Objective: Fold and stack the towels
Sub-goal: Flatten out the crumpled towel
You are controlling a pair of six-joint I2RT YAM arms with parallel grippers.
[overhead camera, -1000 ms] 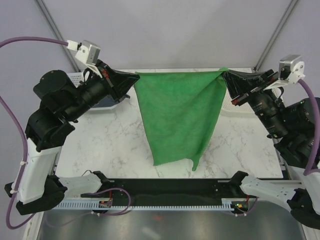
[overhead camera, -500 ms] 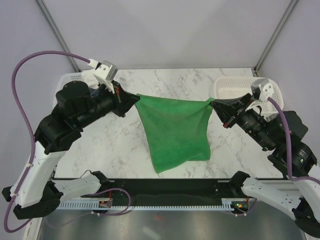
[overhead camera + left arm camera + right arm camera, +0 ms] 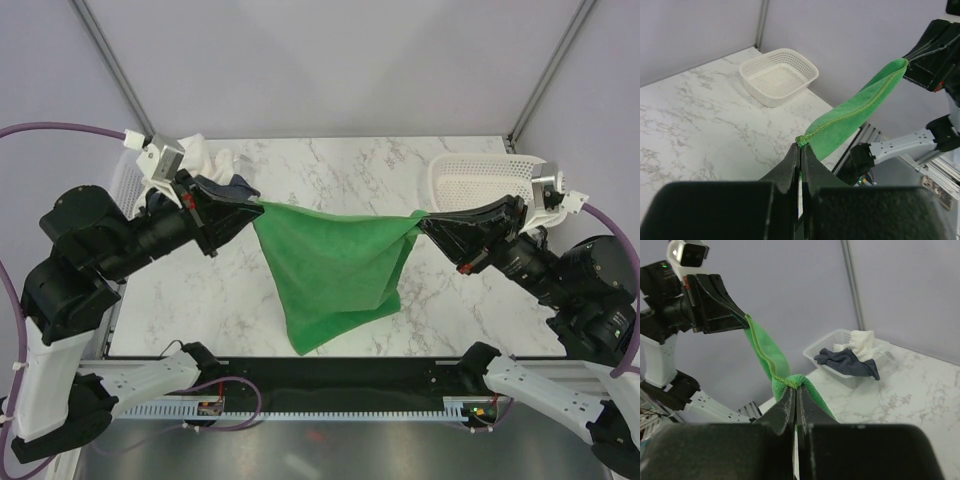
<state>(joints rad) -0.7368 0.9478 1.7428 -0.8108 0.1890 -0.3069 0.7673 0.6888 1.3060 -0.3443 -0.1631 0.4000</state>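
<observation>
So far nothing is folded or stacked: the green towel (image 3: 335, 275) hangs over the table (image 3: 455, 300) between the left gripper (image 3: 254, 206) and the right gripper (image 3: 422, 222), each clamped tight on 1 corner. The navy towel (image 3: 847, 362) and the cream towel (image 3: 862, 341) lie, apparently crumpled, in a basket (image 3: 812, 351).

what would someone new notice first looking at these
The bright green towel stands out at once, hung in the air over the marble table between the two arms. The left gripper and right gripper each pinch one top corner, jaws shut. At the far left, a white basket holds a navy towel and a white towel.
</observation>
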